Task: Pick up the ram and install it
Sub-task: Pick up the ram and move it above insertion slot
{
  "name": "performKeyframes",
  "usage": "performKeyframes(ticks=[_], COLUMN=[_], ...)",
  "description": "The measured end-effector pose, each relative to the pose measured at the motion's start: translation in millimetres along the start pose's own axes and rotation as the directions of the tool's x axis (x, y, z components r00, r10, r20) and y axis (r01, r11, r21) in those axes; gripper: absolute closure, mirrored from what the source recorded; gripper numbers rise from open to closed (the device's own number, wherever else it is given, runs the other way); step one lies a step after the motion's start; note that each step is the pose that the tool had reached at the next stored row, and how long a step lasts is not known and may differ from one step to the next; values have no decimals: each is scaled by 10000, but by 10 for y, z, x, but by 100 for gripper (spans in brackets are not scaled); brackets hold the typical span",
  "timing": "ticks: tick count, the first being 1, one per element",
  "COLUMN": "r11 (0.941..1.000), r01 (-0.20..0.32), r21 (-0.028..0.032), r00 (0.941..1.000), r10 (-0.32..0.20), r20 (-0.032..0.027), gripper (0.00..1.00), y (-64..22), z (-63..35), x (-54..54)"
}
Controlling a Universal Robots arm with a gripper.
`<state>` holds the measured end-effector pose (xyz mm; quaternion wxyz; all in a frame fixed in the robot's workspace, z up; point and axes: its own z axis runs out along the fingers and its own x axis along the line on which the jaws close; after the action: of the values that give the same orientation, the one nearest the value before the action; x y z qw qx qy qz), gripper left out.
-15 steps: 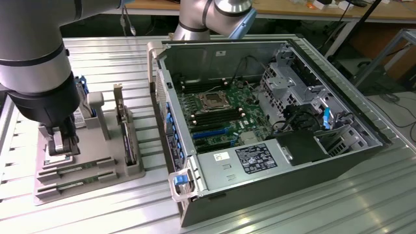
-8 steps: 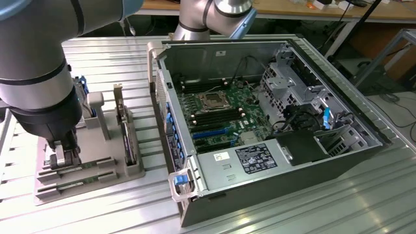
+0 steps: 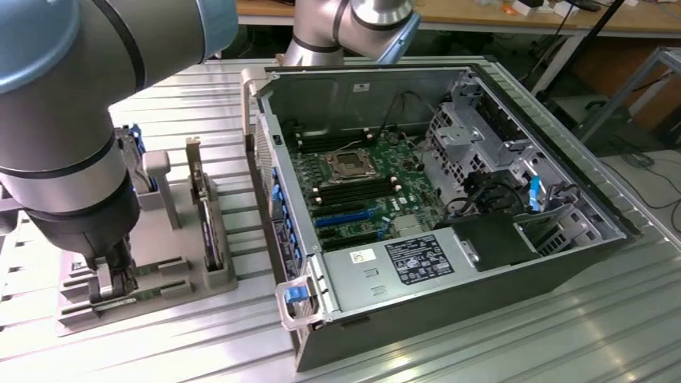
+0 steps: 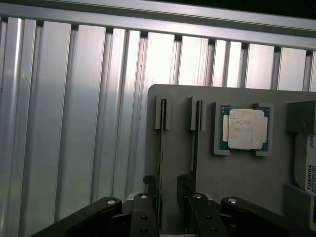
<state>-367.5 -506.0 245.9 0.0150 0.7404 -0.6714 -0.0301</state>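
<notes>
The ram (image 4: 162, 148) is a thin board seen edge-on, standing in a slot of the grey holder plate (image 4: 177, 148). My gripper (image 4: 170, 219) hangs just over the plate's near end. It is open, and its dark fingers (image 4: 143, 217) stand on either side of the ram's line without touching it. A second thin board (image 4: 197, 148) stands in the neighbouring slot, in line with the other finger. In the exterior view my gripper (image 3: 115, 275) is low over the holder plate (image 3: 159, 295), at that view's left.
A CPU (image 4: 244, 128) lies in a recess of the plate, with a labelled hard drive (image 4: 310, 165) beyond it. An upright card (image 3: 200, 199) stands on the plate. The open computer case (image 3: 426, 199), motherboard up, lies at the exterior view's right on the ribbed metal table (image 3: 532, 335).
</notes>
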Motion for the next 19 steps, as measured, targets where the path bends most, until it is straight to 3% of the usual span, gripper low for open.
performKeyframes(ticks=[19], r11=[10000], r01=[0], r21=[-2], r00=[10000], r10=[0], r20=[-1], gripper=[69], y=[-27], z=[469], x=[37])
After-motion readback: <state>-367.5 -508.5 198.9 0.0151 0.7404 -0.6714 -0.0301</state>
